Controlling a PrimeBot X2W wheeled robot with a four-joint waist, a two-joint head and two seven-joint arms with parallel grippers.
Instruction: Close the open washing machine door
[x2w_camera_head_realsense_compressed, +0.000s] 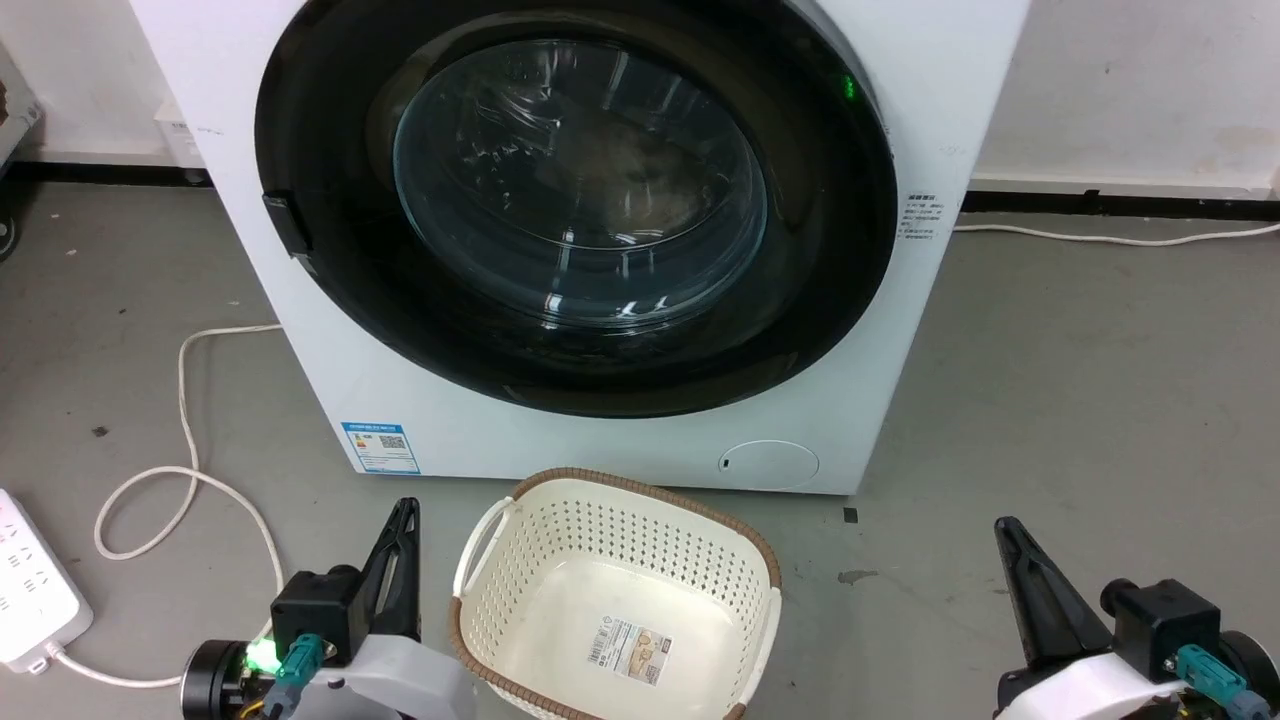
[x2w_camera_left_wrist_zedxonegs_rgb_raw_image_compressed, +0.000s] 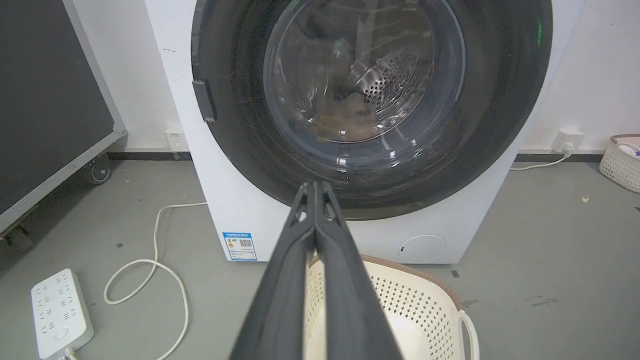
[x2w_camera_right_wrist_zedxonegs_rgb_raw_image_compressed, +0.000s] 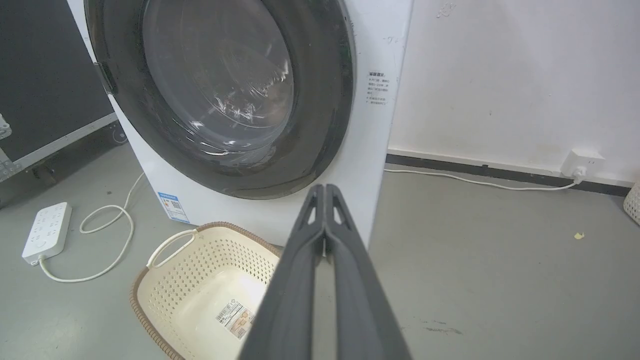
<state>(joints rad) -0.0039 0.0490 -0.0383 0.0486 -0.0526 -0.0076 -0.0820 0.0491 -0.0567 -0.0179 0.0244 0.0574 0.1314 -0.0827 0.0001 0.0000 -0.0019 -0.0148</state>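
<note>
Glossy black washing machine door (x2w_camera_head_realsense_compressed: 575, 200) sits flush, glass bulging; left gripper (x2w_camera_left_wrist_zedxonegs_rgb_raw_image_compressed: 315, 187) and right gripper (x2w_camera_right_wrist_zedxonegs_rgb_raw_image_compressed: 325, 189) clenched empty

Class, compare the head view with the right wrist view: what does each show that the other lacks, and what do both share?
Head view: the left gripper and the round hatch. Right wrist view: the wall socket and a second basket at the edge. Both: the washing machine door, the cream basket, the power strip.
</note>
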